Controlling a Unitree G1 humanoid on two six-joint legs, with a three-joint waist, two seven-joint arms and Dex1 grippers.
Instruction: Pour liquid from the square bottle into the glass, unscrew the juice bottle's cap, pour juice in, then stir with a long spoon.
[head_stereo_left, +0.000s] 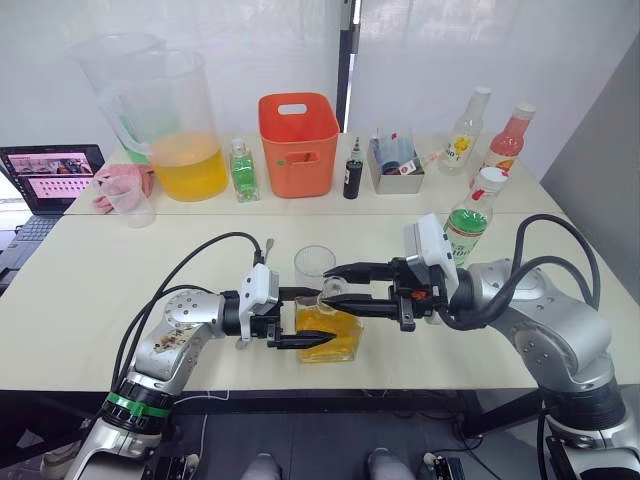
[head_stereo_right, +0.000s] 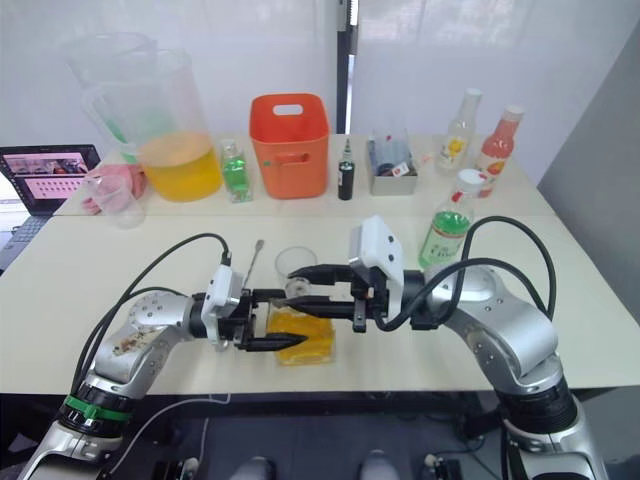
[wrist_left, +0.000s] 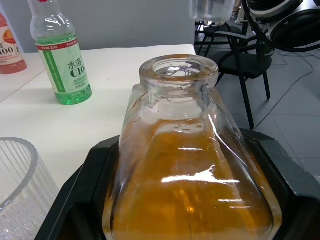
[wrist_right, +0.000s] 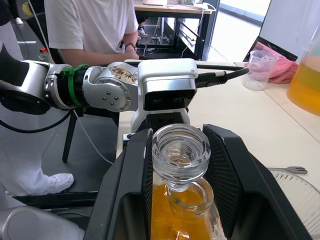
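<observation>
at the far left a dark open laptop (head_stereo_left: 48, 178) is cut off by the edge of the head views. beside it lie a pink cloth (head_stereo_left: 120, 181) and a small clear plastic measuring cup (head_stereo_left: 131, 200), then two big clear pitchers, the front pitcher (head_stereo_left: 178, 128) part full of orange liquid and hiding most of the one behind. a small bottle of green liquid (head_stereo_left: 243, 170) stands next to an orange plastic bin (head_stereo_left: 298, 143).

nearer the front edge of the pale table (head_stereo_left: 90, 290), the left gripper (head_stereo_left: 300, 318) has its two black fingers clamped on the lower body of the clear square glass bottle of amber liquid (head_stereo_left: 328, 333); in the left wrist view the bottle's mouth is open and the fingers press against both sides. the thin silver long spoon (head_stereo_right: 254, 259) lies just behind that arm, mostly hidden, its bowl not clearly seen. the short clear ribbed glass (head_stereo_left: 314, 268) stands upright just behind the bottle.

the right gripper (head_stereo_left: 345, 288) reaches to the bottle's neck, its fingers pinching a clear glass stopper (wrist_right: 181, 152).

behind that arm stands the clear plastic juice bottle of green liquid (head_stereo_left: 468, 226), its white cap with red trim (head_stereo_left: 490, 180) on, its base hidden. further back are a small dark bottle (head_stereo_left: 352, 173), a grey tray (head_stereo_left: 395, 167) of blurred items, a yellow-labelled clear bottle (head_stereo_left: 466, 132) and a pink bottle (head_stereo_left: 510, 140).
</observation>
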